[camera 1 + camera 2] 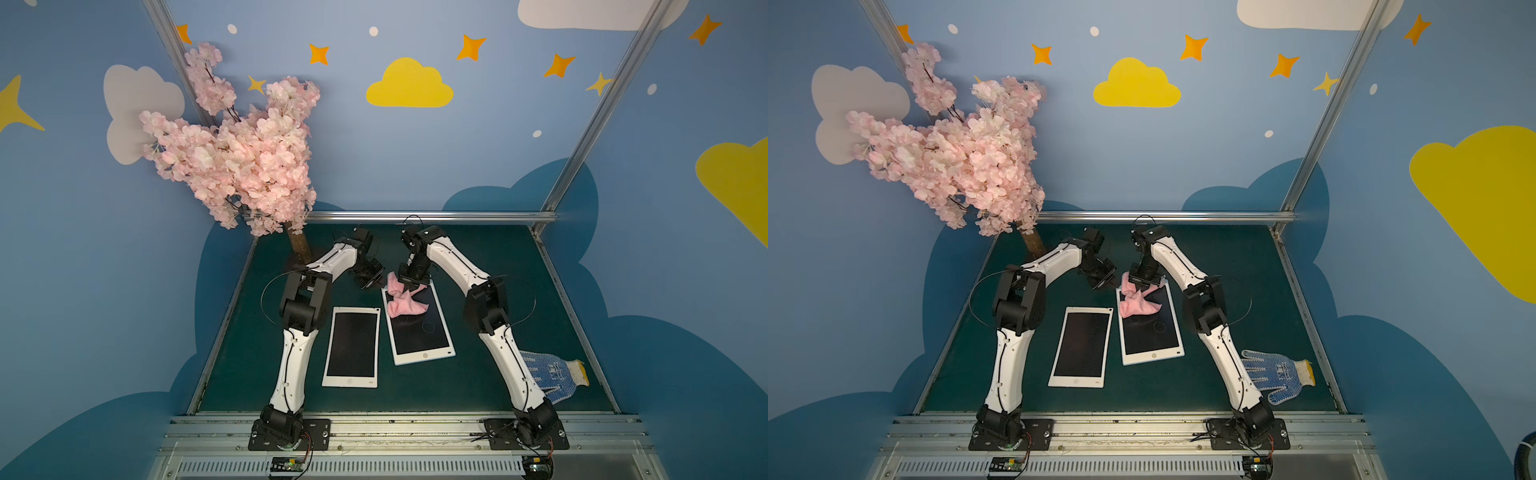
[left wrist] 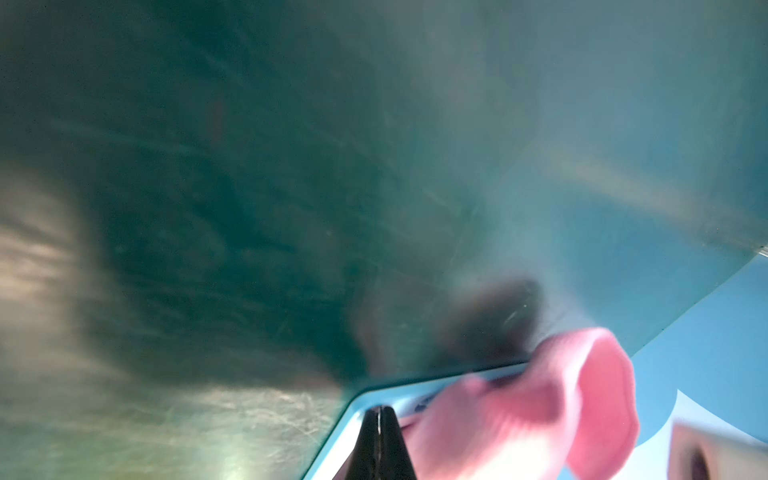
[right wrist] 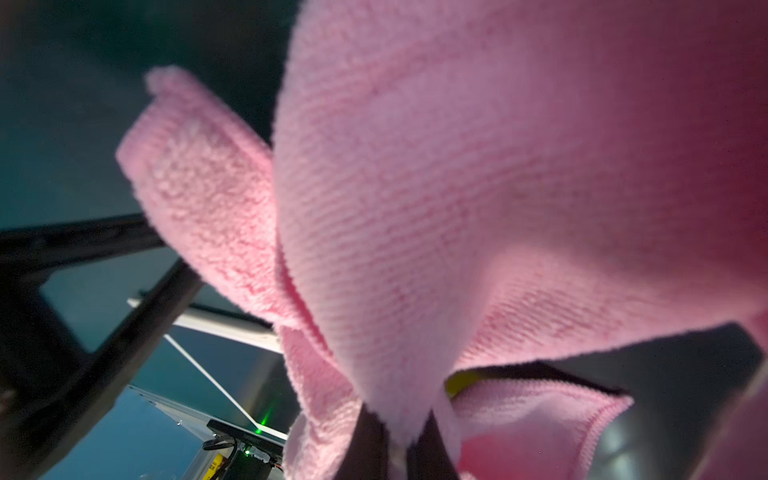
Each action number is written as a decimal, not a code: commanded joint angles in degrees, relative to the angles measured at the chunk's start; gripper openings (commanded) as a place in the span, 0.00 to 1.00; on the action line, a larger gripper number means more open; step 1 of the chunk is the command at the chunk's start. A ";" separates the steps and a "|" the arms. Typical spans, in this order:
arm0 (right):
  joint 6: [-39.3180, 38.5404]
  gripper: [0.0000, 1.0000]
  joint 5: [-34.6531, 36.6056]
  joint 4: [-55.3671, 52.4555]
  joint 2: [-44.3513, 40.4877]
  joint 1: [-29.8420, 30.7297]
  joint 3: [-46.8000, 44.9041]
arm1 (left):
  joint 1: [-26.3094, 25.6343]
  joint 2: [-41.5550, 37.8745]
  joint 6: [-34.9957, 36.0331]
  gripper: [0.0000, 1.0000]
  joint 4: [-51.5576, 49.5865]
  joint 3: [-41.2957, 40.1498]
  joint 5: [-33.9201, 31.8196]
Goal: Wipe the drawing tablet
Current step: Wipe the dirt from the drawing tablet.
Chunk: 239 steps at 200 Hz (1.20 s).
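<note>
Nearest the bases, a dotted work glove (image 1: 548,374) was observed beside the right arm, and a white tablet (image 1: 351,347) was laid flat on the green table (image 1: 245,365). Just beyond it, the drawing tablet (image 1: 419,328) (blue-edged, faint circles on its screen) was located. A pink cloth (image 1: 405,306) was draped over its far end and pinched by the right gripper (image 1: 409,286). The left gripper (image 2: 380,436) was closed on nothing at that tablet's far left corner

A dotted glove (image 1: 548,374) lies front right, a blossom tree (image 1: 241,166) back left.
</note>
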 commanded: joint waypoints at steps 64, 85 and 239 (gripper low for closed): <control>-4.47 0.00 5.89 -4.88 -8.30 -6.79 -9.54 | -1.06 0.50 1.27 0.08 -2.22 1.87 -1.24; -5.45 0.00 7.43 -6.63 -7.98 -4.73 -7.94 | -1.10 0.71 1.38 0.08 -2.31 1.64 -1.28; -5.25 0.00 5.76 -13.35 -3.10 6.75 0.63 | -0.78 0.59 2.50 0.07 -2.75 1.70 -1.26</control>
